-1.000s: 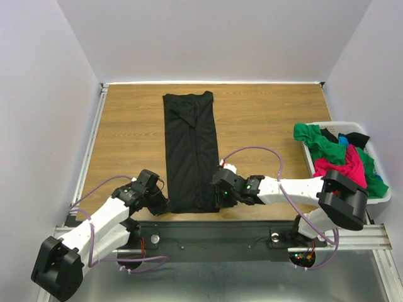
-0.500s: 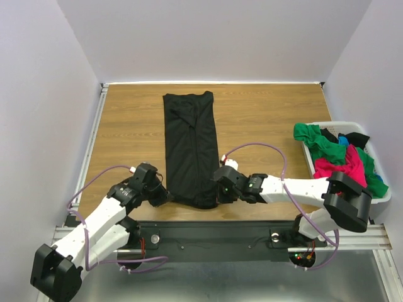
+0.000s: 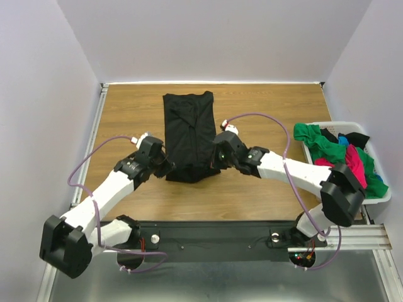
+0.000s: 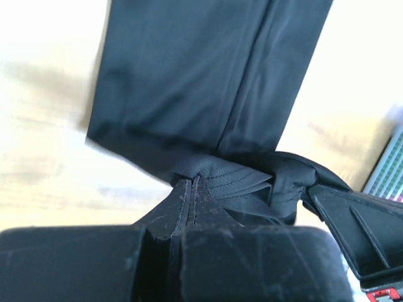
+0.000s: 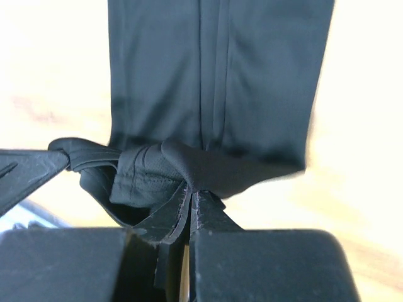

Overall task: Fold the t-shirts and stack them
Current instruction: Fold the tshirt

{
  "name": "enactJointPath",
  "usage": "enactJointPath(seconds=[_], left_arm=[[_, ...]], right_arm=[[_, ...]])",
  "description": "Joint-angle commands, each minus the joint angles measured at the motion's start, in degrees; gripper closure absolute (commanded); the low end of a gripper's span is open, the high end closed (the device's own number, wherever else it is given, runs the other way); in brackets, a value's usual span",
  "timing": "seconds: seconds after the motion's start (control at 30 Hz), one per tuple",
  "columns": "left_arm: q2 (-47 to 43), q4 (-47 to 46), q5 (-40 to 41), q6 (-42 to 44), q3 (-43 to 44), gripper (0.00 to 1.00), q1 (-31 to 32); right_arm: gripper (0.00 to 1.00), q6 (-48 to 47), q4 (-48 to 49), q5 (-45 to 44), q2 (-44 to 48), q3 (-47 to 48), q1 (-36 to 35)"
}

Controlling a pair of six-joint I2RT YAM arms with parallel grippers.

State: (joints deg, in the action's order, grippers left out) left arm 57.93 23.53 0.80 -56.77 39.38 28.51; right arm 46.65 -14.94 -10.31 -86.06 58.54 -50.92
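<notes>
Left gripper and right gripper are both pinched tight on the near hem corners of the black t-shirt.

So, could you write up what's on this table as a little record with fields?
Surface: wooden table
Being folded: black t-shirt, a long narrow strip
Left gripper: shut on its near hem
Right gripper: shut on the same hem
Waiting: green t-shirt, pink t-shirt and others heaped in the white basket, right side
</notes>
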Motion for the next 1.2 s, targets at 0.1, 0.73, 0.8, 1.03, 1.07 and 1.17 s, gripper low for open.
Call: enactJointPath(seconds=[0.1, 0.73, 0.8, 1.03, 1.07, 1.17], left_arm=[[9.21, -6.39, 3.33, 6.58, 9.75, 1.0, -5.22], [33.91, -10.78, 1.67, 15.11, 28.73, 1.0, -12.69], [36.19, -10.78, 1.49, 15.2, 30.31, 1.0, -13.13], [43.22, -10.09, 3.07, 14.67, 35.06, 1.0, -14.18], [43.93, -10.08, 3.07, 14.67, 36.11, 1.0, -14.45], [46.21, -10.61, 2.37, 15.2, 37.09, 1.0, -14.89]], right_arm=[[1.0, -7.18, 1.58, -0.15, -7.01, 10.79, 6.17], [1.0, -13.17, 1.49, 6.17, -25.99, 29.43, 16.72], [1.0, -13.34, 1.49, 6.61, -27.92, 30.92, 17.34], [1.0, -14.05, 1.49, 5.91, -33.64, 36.28, 18.57], [1.0, -13.79, 1.49, 5.82, -34.25, 36.64, 18.75], [1.0, -13.78, 1.49, 5.3, -35.58, 37.87, 19.27]])
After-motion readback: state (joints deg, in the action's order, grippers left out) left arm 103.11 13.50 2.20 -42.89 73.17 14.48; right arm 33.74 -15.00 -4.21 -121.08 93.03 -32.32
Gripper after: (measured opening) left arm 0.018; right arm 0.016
